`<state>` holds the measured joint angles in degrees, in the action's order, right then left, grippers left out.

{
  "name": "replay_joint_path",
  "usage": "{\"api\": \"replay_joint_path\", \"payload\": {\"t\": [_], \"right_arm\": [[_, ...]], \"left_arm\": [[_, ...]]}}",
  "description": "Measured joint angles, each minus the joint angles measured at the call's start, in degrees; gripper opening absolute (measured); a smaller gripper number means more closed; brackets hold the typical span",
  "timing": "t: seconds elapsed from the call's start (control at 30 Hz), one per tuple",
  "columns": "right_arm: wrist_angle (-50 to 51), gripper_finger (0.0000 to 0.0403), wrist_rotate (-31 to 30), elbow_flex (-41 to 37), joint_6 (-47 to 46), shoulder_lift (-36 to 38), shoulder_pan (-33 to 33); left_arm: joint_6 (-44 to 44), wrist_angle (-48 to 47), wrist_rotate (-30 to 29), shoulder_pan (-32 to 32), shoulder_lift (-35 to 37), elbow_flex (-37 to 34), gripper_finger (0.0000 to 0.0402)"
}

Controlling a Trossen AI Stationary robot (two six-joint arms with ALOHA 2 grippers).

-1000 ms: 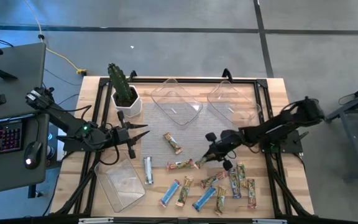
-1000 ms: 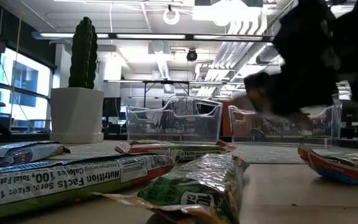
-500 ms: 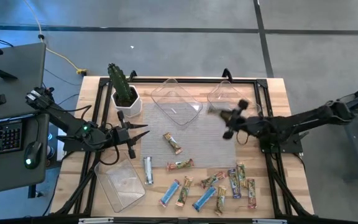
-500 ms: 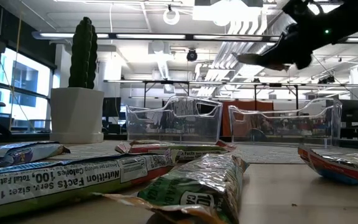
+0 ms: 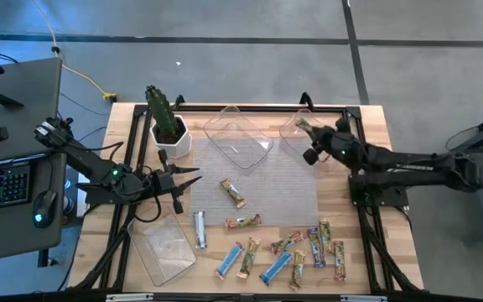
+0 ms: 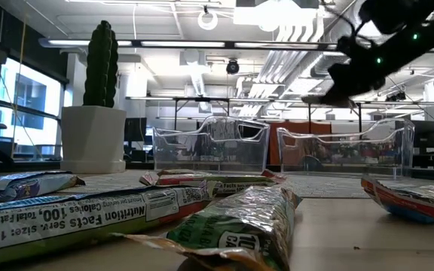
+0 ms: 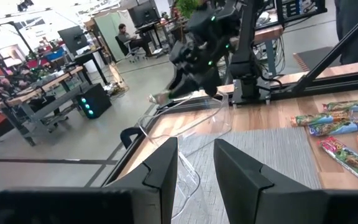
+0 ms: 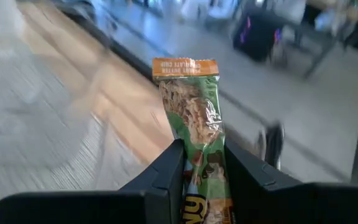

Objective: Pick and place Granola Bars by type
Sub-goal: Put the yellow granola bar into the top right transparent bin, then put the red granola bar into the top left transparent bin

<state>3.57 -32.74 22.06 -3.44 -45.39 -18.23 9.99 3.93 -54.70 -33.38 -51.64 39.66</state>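
Now the right tool (image 5: 306,127), clenched on 1 green-gold granola bar (image 8: 197,124), has swung from mid-counter to above the far right tray (image 5: 296,136).

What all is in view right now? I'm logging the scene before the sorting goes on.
Loose granola bars: about eleven; blue, silver, green-gold, purple, red-tan; scattered over the table's lower half in the high view.
Held granola bar: one; green with an orange end; above the right-hand tray.
Clear trays: three; two at the upper edge, one at the lower left.
Cactus: one; green, in a white pot; upper left corner.
Mat: one; grey; table centre.
Keyboard: one; dark; side desk.
Left gripper: open, at the table's left side.
Right gripper: shut on the held granola bar.
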Motion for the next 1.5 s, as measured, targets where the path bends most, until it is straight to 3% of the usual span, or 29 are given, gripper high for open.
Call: {"api": "replay_joint_path", "payload": {"t": [0.23,0.7,1.13,1.5], "right_arm": [[4.69,0.0083,5.76,-2.09,-7.02,-3.47,-6.59],[2.71,0.0085,10.63,-2.91,-7.29,-16.08,-10.35],[-3.77,0.0162,11.06,-3.19,-0.76,-16.36,-10.37],[-5.29,0.0169,10.94,4.78,8.37,-12.43,-6.13]], "left_arm": [[-0.02,-0.06,-0.09,-0.01,-0.01,0.00,0.0101],[-0.04,-0.33,-0.02,-0.01,0.00,0.00,0.0101],[-0.15,-0.62,0.07,0.01,0.00,0.00,0.0101],[-1.46,-0.65,0.06,0.01,0.00,0.00,0.0101]]}}
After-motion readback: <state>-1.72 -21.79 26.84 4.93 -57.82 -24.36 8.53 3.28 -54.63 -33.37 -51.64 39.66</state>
